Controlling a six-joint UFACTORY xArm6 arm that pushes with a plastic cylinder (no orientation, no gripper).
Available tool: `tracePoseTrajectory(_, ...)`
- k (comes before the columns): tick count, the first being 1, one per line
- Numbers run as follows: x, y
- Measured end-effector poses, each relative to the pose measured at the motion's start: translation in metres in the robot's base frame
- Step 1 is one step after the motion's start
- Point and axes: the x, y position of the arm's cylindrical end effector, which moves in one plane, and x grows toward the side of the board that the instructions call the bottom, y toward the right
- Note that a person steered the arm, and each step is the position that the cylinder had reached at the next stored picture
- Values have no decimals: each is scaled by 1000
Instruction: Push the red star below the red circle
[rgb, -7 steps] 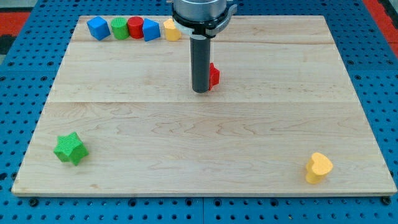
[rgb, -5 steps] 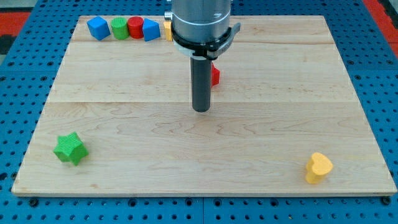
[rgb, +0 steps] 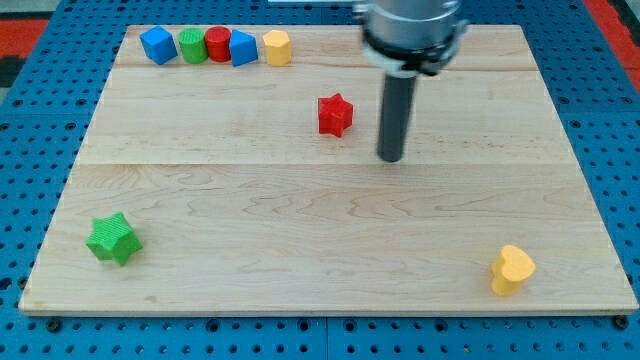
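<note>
The red star lies on the wooden board, in its upper middle. The red circle stands in a row of blocks at the view's top left. My tip is on the board to the right of the red star and a little lower, with a clear gap between them. The star sits well to the right of the red circle and lower in the view.
The top-left row reads, left to right: blue block, green block, red circle, blue block, yellow block. A green star lies at the lower left. A yellow heart lies at the lower right.
My tip has moved from just left of the red star across to its right side. The star, half hidden before, now shows fully. No block has visibly moved.
</note>
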Motion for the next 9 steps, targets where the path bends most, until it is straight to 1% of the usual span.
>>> tracePoseTrajectory(1,-49,19)
tracePoseTrajectory(2,-48,-26)
tracePoseTrajectory(3,-33,-73)
tracePoseTrajectory(4,-50,-131)
tracePoseTrajectory(5,-57,-114)
tracePoseTrajectory(6,-93,-87)
tracePoseTrajectory(7,-111,-113)
tracePoseTrajectory(8,-73,-152)
tracePoseTrajectory(9,-57,-176)
